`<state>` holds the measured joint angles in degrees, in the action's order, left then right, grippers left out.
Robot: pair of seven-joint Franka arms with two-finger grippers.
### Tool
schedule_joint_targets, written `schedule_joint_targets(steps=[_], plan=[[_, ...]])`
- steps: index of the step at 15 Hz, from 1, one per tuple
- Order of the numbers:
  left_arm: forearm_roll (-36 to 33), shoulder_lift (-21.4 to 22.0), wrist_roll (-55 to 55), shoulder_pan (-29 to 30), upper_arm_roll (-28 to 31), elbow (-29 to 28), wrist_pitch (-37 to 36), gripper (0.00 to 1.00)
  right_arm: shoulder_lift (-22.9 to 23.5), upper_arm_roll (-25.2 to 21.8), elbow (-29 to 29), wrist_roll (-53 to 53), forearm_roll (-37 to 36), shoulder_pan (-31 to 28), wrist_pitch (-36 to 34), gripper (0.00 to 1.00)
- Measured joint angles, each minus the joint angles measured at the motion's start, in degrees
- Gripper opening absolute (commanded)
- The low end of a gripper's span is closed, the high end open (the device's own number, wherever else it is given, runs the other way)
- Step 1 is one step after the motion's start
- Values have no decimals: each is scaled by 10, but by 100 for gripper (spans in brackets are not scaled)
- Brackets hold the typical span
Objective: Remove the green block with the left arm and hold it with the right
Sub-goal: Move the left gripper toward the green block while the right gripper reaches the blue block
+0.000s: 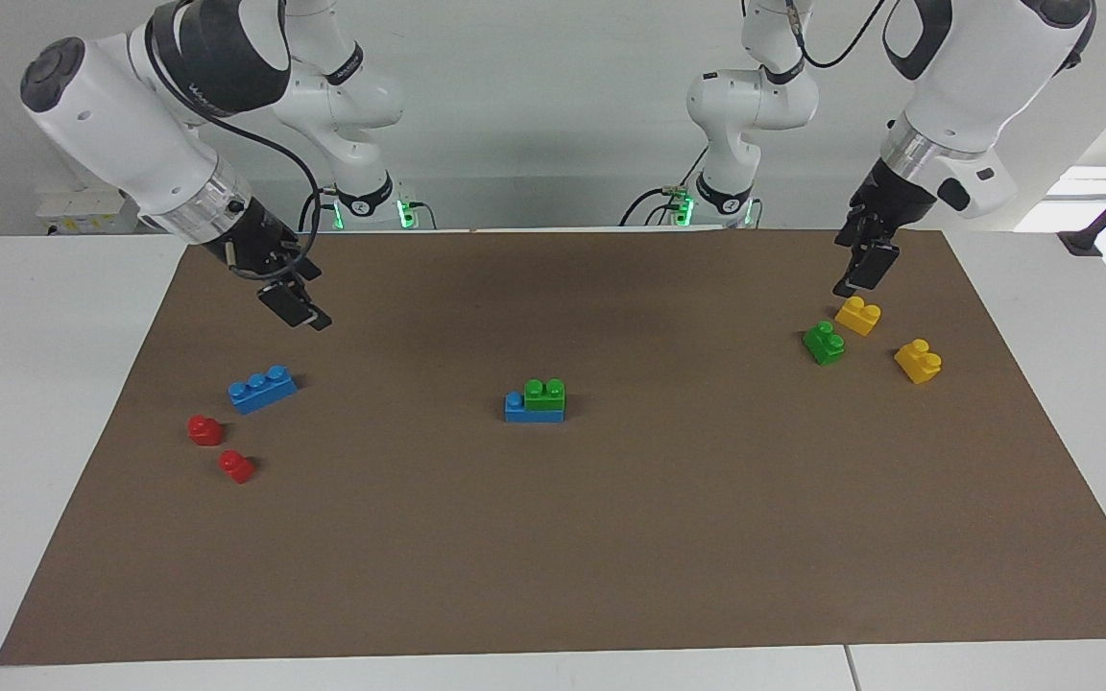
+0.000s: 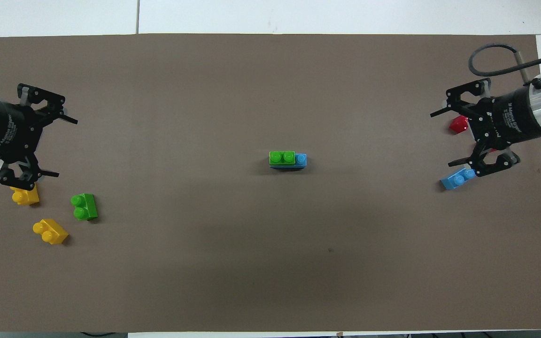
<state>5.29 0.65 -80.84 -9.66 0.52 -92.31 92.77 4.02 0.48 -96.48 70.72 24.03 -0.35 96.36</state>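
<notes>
You're at the very start here: nothing's grabbed yet. The green block (image 1: 545,393) sits stacked on a blue brick (image 1: 532,411) mid-bench, well apart from both arms. Next you'll want the right claw (image 1: 296,305) pinning the blue brick while the left claw (image 1: 862,271) pulls the green one off. Both claws hang with fingers spread apart, and the overhead view shows it clearly. The facing view shows they're up in the air, not touching the loose bricks under them. A 2nd green brick (image 1: 824,343) lies near the left claw; don't mix them up.
</notes>
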Motion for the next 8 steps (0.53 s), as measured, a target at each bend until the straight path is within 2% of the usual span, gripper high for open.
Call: schedule_joint_targets(steps=[3, 8], plan=[[3, 1, -90, -40, -2, -13, 25, 100, 24, 0, -8, 27, 46, 1, 19, 97], [5, 23, -200, -121, -4, -74, 80, 100, 62, 1, -12, 78, 97, 16, 50, 97]])
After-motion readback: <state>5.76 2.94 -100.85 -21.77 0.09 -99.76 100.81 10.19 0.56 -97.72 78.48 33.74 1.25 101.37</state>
